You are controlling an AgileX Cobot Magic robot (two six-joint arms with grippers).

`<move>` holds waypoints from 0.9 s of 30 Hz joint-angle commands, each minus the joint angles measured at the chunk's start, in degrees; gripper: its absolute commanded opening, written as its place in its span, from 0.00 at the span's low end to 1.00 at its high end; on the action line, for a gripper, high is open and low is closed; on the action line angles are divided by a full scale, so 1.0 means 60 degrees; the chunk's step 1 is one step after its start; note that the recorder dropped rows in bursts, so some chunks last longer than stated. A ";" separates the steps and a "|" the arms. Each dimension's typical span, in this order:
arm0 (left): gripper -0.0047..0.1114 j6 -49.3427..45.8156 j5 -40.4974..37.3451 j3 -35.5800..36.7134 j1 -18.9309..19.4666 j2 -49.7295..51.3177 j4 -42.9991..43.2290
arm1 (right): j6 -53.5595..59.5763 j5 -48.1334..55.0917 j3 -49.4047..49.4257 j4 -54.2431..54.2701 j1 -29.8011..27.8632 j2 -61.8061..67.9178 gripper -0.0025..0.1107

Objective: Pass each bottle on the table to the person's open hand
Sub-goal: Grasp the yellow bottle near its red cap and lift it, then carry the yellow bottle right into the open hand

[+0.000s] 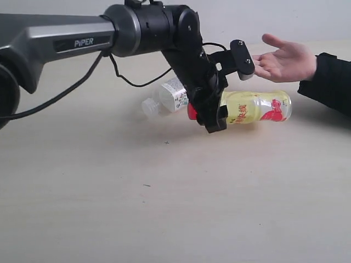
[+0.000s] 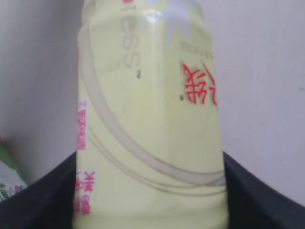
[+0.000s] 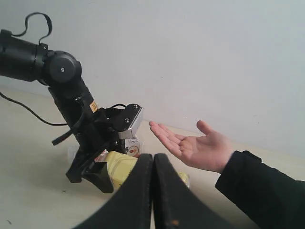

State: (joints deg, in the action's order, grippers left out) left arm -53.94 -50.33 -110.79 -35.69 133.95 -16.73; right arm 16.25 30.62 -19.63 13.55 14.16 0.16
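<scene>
Left arm reaches across the worktop (image 1: 164, 213), wrist bent down. Left claw (image 1: 215, 118) pinches the yellow bottle (image 1: 258, 107) near its red cap. The bottle is horizontal with red print, near the open hand (image 1: 285, 60) but not touching it. A white-capped bottle (image 1: 164, 99) lies behind the claw. Right claw (image 3: 152, 191) is pressed together. A broad stretch of worktop lies in front.
</scene>
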 commanded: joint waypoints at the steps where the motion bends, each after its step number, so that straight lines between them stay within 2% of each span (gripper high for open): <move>1: 0.04 0.0095 -0.1292 -0.0078 -0.0057 -0.0699 -0.0030 | 0.0000 -0.0063 0.0033 -0.0026 -0.0029 -0.0027 0.02; 5: 0.04 0.0562 -0.1918 -0.0078 -0.0057 -0.1347 -0.0323 | 0.0000 -0.0063 0.0033 -0.0026 -0.0029 -0.0027 0.02; 8: 0.04 0.1588 -0.1918 -0.0078 -0.0057 -0.1915 -0.0345 | 0.0021 -0.0063 0.0033 -0.0026 -0.0029 -0.0027 0.02; 12: 0.04 0.2081 -0.1766 -0.0078 -0.0057 -0.2366 -0.0368 | -0.0002 -0.0063 0.0033 -0.0026 -0.0029 -0.0027 0.02; 16: 0.04 0.1609 -0.1762 -0.0078 -0.0057 -0.2663 0.0160 | 0.0017 -0.0063 0.0033 -0.0026 -0.0029 -0.0027 0.02; 18: 0.04 0.0789 -0.1715 -0.0078 -0.0057 -0.2727 0.0417 | 0.0017 -0.0063 0.0033 -0.0026 -0.0029 -0.0027 0.02; 20: 0.04 -0.0983 -0.1665 -0.0078 -0.0057 -0.2727 0.0439 | 0.0017 -0.0063 0.0033 -0.0026 -0.0029 -0.0027 0.02; 23: 0.04 -0.4504 -0.1542 -0.0078 -0.0057 -0.2727 0.0439 | 0.0017 -0.0063 0.0033 -0.0026 -0.0029 -0.0027 0.02; 27: 0.04 -0.5602 -0.0304 -0.0078 -0.0057 -0.2727 0.0335 | 0.0017 -0.0063 0.0033 -0.0026 -0.0029 -0.0027 0.02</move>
State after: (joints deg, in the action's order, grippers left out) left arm -81.06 -56.92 -110.79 -35.69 118.45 -14.03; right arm 16.25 30.62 -19.63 13.55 14.16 0.16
